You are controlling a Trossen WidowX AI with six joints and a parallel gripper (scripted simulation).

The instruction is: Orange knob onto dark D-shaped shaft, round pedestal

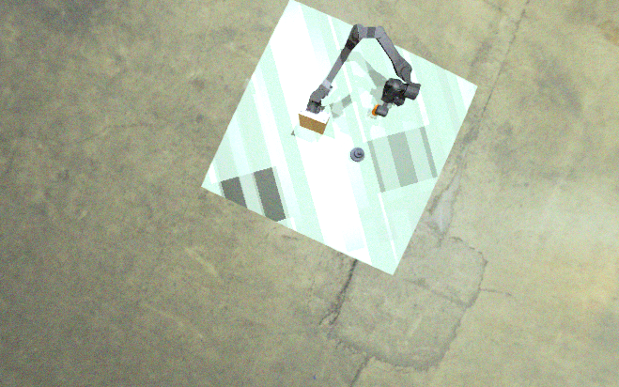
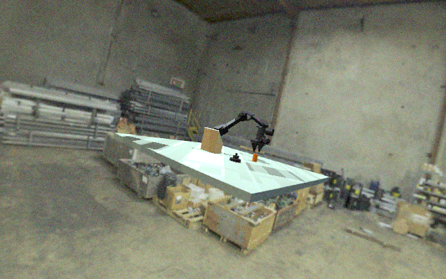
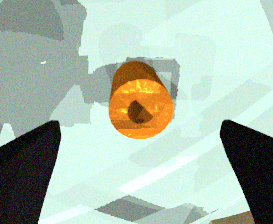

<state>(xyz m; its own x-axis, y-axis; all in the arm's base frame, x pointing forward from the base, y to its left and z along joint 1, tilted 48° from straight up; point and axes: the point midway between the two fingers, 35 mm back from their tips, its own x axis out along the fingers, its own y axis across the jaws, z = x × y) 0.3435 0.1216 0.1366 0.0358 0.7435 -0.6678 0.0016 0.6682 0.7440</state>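
Observation:
The orange knob (image 1: 375, 110) (image 2: 254, 158) (image 3: 137, 92) stands upright on the table, partly covered by the arm in the top view. In the wrist view its dark hole shows, with the flat side toward the upper right. My gripper (image 2: 256, 151) (image 3: 144, 128) is open and empty, just above the knob in the exterior view. In the wrist view the knob lies between the two fingers sideways, a little above the line of their tips. The dark round pedestal (image 1: 357, 154) (image 2: 235, 160) stands apart from the knob with its shaft bare. The shaft's flat side cannot be made out.
A wooden block (image 1: 312, 123) (image 2: 211, 140) stands by the arm's base, to the left of the pedestal and knob in the top and exterior views. The pale table (image 1: 340, 207) (image 2: 252, 181) carries grey shadows and bright streaks. Its nearest corner in the exterior view is well in front of the pedestal.

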